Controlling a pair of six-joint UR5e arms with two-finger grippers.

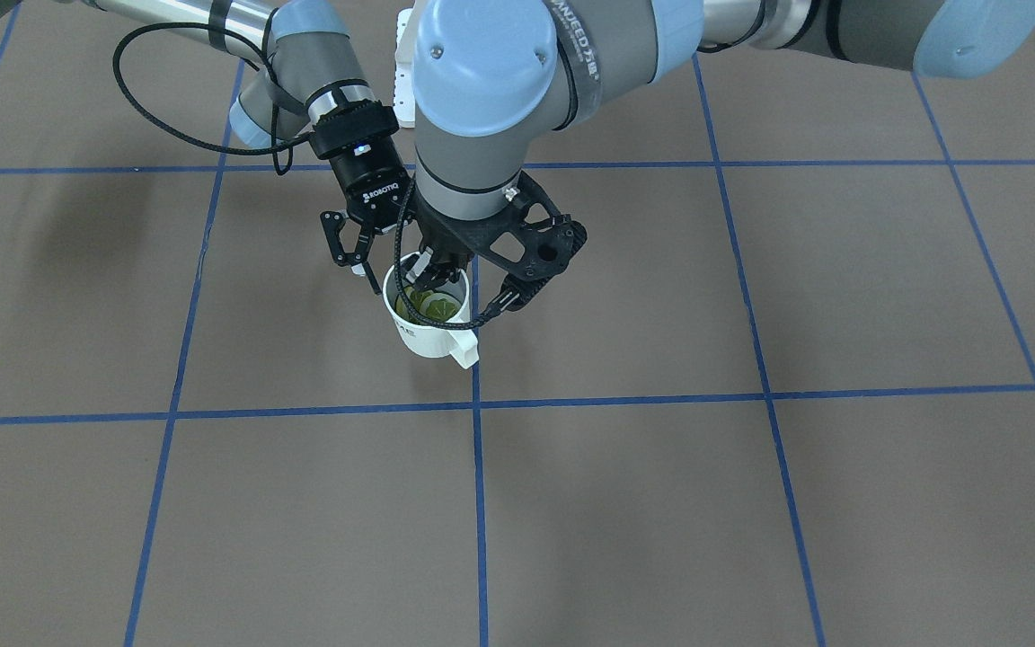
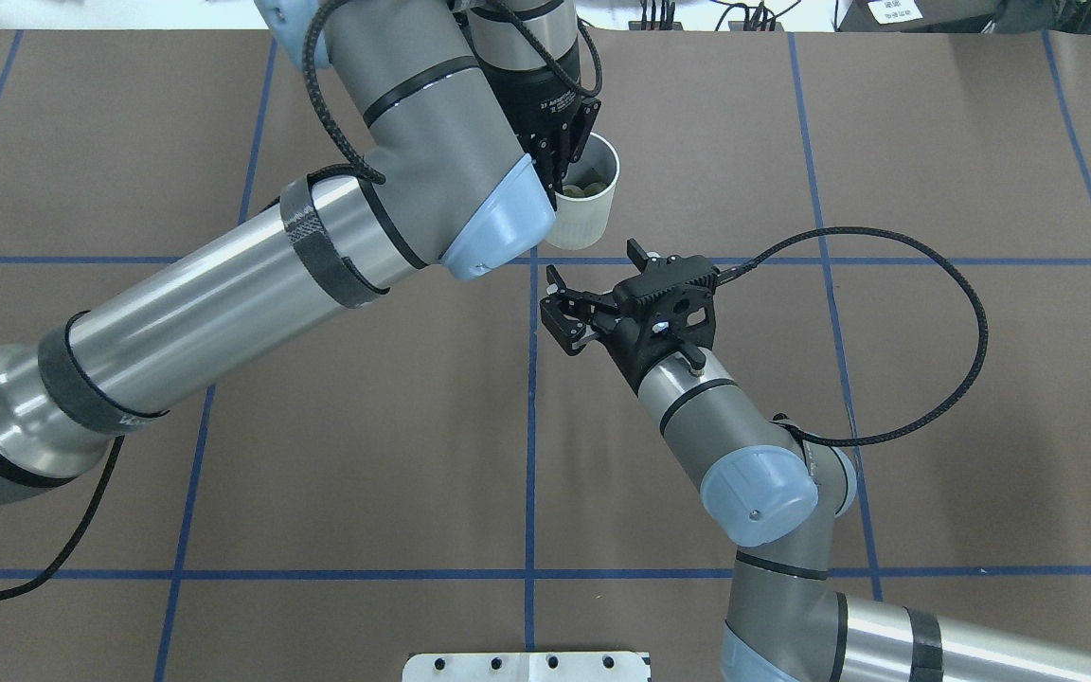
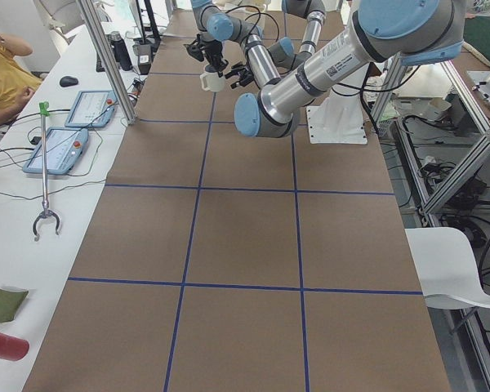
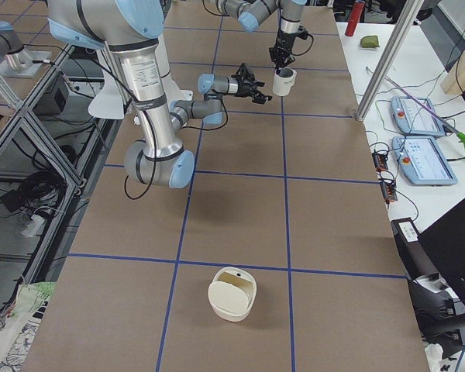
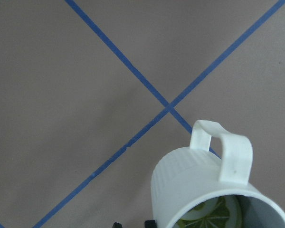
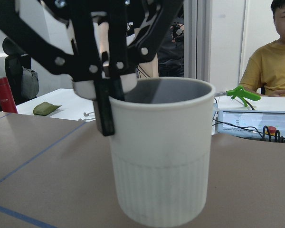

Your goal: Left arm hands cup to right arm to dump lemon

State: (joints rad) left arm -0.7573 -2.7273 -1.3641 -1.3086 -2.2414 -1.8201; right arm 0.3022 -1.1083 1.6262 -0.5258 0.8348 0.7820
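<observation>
Front-on, the bracketed black left gripper (image 1: pixel 432 268) clamps the rim of the small off-white handled mug (image 1: pixel 428 337) — yellow-green lemon slices (image 1: pixel 432 307) lie inside. Overhead, the slim black ROBOTIQ right gripper (image 2: pixel 558 311) gapes near the mug, touching nothing.

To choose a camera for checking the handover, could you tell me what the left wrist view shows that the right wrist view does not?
Only the left wrist view: the handle and the lemon slices inside. Only the right wrist view: the left gripper clamping the cup, an operator behind. Both: the cup's ribbed lower wall.
</observation>
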